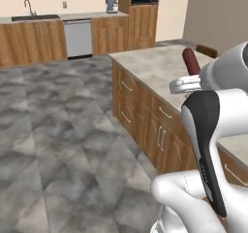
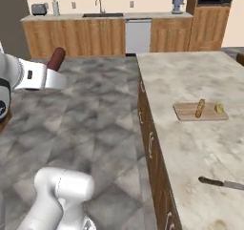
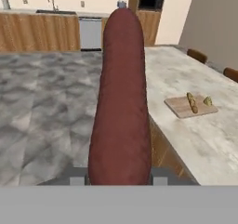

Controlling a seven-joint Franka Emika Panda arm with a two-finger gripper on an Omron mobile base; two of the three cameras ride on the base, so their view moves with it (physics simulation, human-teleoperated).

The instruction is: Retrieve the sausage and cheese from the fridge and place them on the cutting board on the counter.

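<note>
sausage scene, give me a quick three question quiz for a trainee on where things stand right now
1. True or false: the sausage is lying on the cutting board.
2. Which items rest on the cutting board? A) a golden-brown stick and a small yellow chunk B) a knife and a cup C) nothing
3. Fill in: the knife lies on the ______, nearer the camera than the board in the right base view.

Key
1. False: it is clamped between the fingers of the gripper, up in the air and off to the side of the counter.
2. A
3. counter
</note>
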